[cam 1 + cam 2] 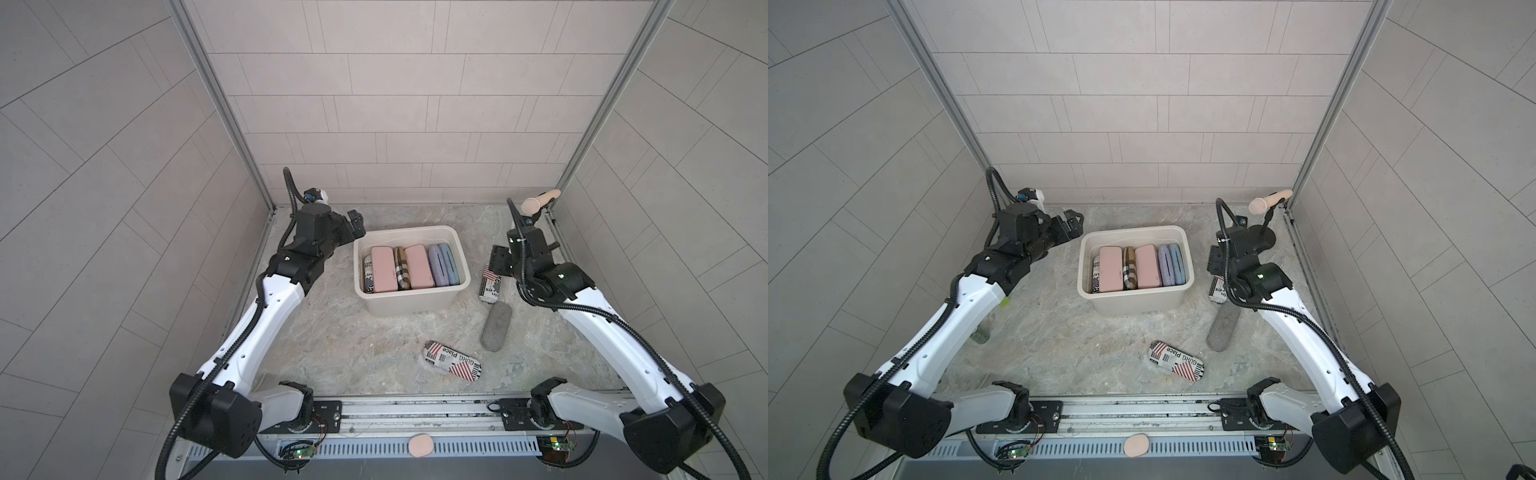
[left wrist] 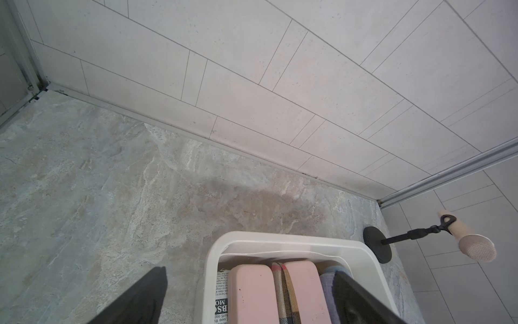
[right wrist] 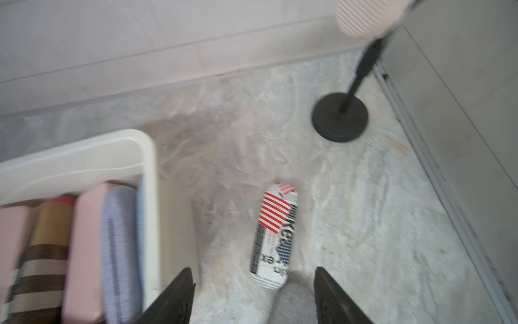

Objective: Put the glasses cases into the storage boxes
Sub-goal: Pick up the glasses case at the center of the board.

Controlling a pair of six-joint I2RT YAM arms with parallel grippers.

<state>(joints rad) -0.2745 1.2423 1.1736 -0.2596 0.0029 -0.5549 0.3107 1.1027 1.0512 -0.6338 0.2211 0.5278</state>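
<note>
The cream storage box (image 1: 409, 230) stands at the table's middle back. Several glasses cases stand on edge in it: a newspaper-print case (image 1: 368, 272), two pink ones (image 1: 384, 269), a plaid, a lilac and a light blue one. Three cases lie outside the box. A flag-print case (image 1: 489, 286) is right of the box, a grey case (image 1: 496, 326) just in front of it, and another flag-print case (image 1: 453, 360) nearer the front. My left gripper (image 1: 355, 222) hovers open at the box's far left corner, just outside it. My right gripper (image 3: 253, 270) is open and empty above the flag-print case (image 3: 276, 230).
A beige microphone (image 1: 540, 199) on a black-based stand (image 3: 339, 117) occupies the back right corner. Walls close in on three sides. A pink rounded piece (image 1: 420, 445) rests on the front rail. A small dark object (image 1: 982, 334) peeks out beside the left arm.
</note>
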